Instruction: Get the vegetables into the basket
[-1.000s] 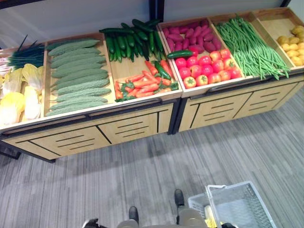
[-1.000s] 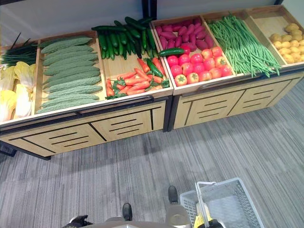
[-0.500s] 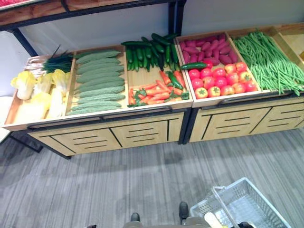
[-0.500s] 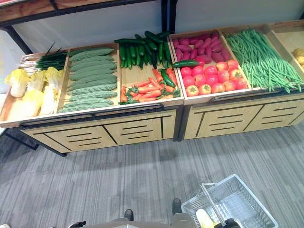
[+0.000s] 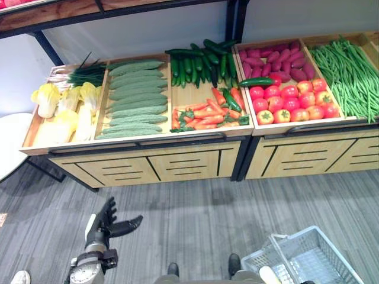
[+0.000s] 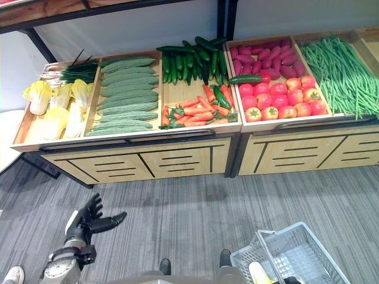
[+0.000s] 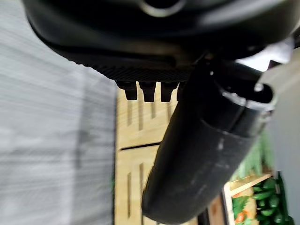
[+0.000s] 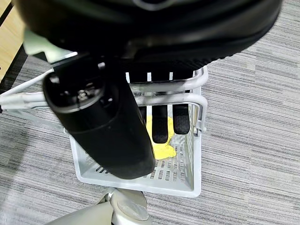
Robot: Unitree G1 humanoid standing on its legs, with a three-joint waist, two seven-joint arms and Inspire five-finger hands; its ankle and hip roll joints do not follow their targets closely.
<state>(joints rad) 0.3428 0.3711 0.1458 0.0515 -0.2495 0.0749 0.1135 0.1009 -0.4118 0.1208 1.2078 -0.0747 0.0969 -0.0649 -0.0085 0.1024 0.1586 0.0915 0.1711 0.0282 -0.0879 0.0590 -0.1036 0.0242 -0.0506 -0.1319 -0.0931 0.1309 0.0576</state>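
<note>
One yellow vegetable [image 8: 159, 140] lies in the basket [image 8: 140, 180] whose handle my right hand [image 8: 140, 51] fingers curl around, while my left hand [image 5: 109, 225] hangs spread and empty, so I judge most picking remains on the bench [image 5: 177, 157].

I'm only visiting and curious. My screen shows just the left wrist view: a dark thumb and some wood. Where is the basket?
Observer: The pale grey plastic basket is low at the robot's right side. The right robot hand is curled round its handle.
Visitor: Anything in it?
Observer: One yellow item lies on its bottom. I cannot tell what it is.
Visitor: And the hand I'm seeing?
Observer: The left robot hand is open above the grey floor, in front of the wooden stand holding light green bumpy cucumbers.
</note>
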